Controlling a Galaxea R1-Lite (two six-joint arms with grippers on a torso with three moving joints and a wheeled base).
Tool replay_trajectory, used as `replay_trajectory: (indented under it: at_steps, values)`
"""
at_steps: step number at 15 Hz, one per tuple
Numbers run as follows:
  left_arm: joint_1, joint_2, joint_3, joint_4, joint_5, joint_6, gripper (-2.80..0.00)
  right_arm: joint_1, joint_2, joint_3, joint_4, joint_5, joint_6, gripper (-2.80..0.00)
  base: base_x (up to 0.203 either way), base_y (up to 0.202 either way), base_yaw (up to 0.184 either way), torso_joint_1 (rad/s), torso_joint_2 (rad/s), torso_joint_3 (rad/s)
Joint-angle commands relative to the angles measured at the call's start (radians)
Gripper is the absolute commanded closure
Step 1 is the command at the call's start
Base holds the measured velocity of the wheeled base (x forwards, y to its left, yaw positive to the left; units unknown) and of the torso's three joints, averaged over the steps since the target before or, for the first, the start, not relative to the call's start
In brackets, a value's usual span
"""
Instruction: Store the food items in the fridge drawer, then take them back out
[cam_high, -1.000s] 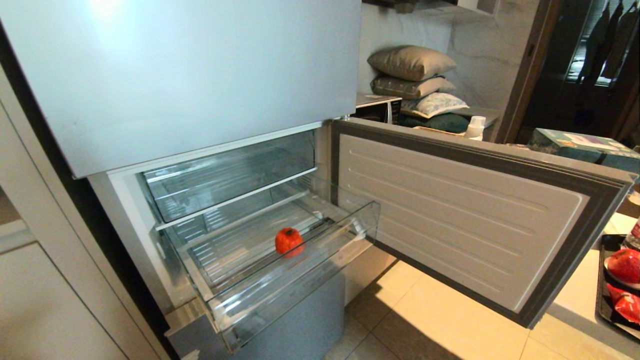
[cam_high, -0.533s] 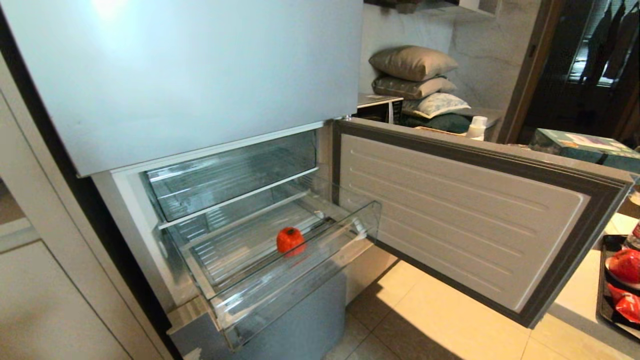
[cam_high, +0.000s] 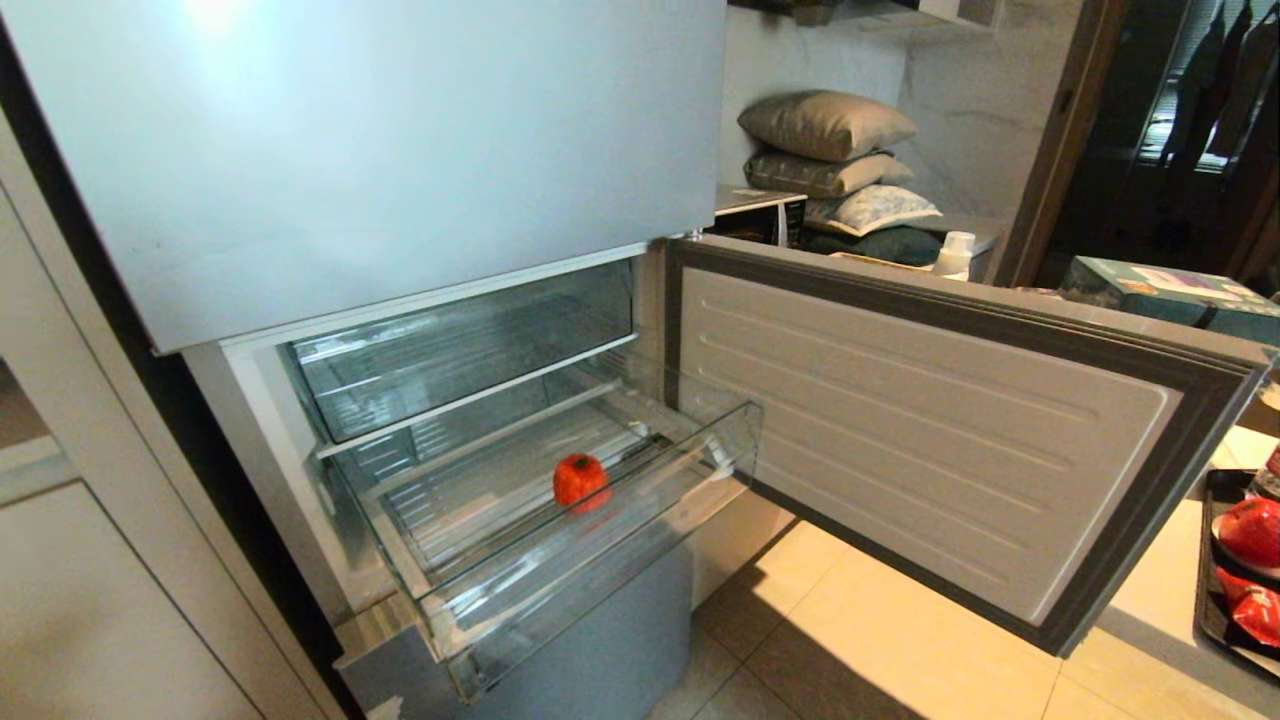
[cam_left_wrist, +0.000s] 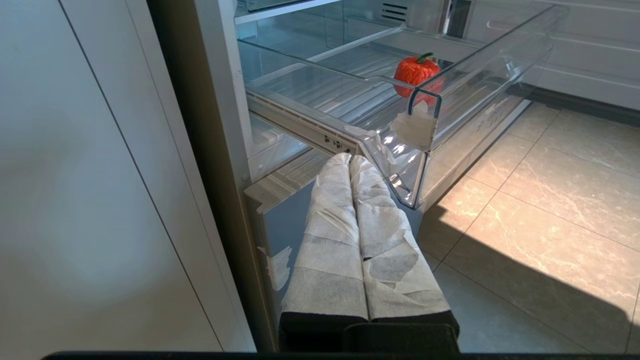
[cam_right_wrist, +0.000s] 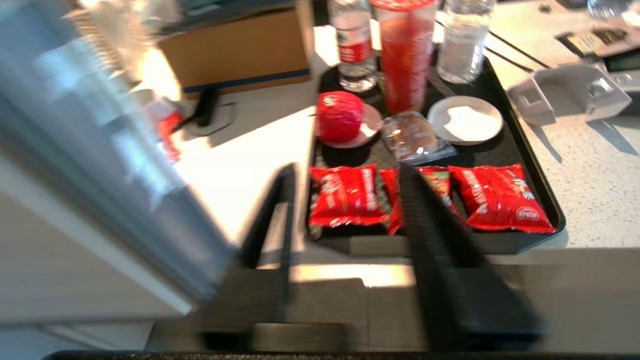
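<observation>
The fridge drawer (cam_high: 600, 545), clear with a ribbed floor, is pulled out of the open fridge. One red round food item with a green stem (cam_high: 580, 481) lies in it near the front wall, also seen in the left wrist view (cam_left_wrist: 416, 73). My left gripper (cam_left_wrist: 349, 159) is shut, its white-wrapped fingers pointing at the drawer's (cam_left_wrist: 480, 65) near corner, low by the fridge base. My right gripper (cam_right_wrist: 347, 170) is open and empty, hovering before a black tray (cam_right_wrist: 500, 242) that holds a red ball (cam_right_wrist: 341, 116) on a saucer and red packets (cam_right_wrist: 346, 196). Neither arm shows in the head view.
The lower fridge door (cam_high: 930, 430) stands wide open to the right, between the drawer and the counter with the tray (cam_high: 1205, 560). A second clear drawer (cam_high: 460, 350) above is pushed in. The tray also carries a red cup (cam_right_wrist: 405, 55), bottles (cam_right_wrist: 354, 45), a wrapped bun (cam_right_wrist: 412, 137) and a white plate (cam_right_wrist: 466, 120).
The whole head picture has shifted a hair to the right. The drawer and the red item in it have kept their places.
</observation>
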Motion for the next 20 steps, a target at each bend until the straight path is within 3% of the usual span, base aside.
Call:
replay_trajectory:
  at_steps: [1, 7, 13, 20]
  values:
    - [0.0, 0.0, 0.002, 0.0, 0.0, 0.0, 0.0, -0.026, 0.187, -0.024, -0.049, 0.004, 0.001, -2.8, 0.0, 0.0, 0.0, 0.0, 0.0, 0.0]
    - [0.0, 0.0, 0.002, 0.0, 0.001, 0.0, 0.0, -0.04, 0.541, -0.133, -0.22, 0.058, -0.032, -2.8, 0.0, 0.0, 0.0, 0.0, 0.0, 0.0]
    - [0.0, 0.0, 0.002, 0.0, 0.001, 0.0, 0.0, -0.051, 0.775, -0.298, -0.23, 0.155, -0.069, -2.8, 0.0, 0.0, 0.0, 0.0, 0.0, 0.0]
    - [0.0, 0.0, 0.002, 0.0, 0.0, 0.0, 0.0, -0.051, 1.018, -0.477, -0.228, 0.171, -0.136, -2.8, 0.0, 0.0, 0.0, 0.0, 0.0, 0.0]
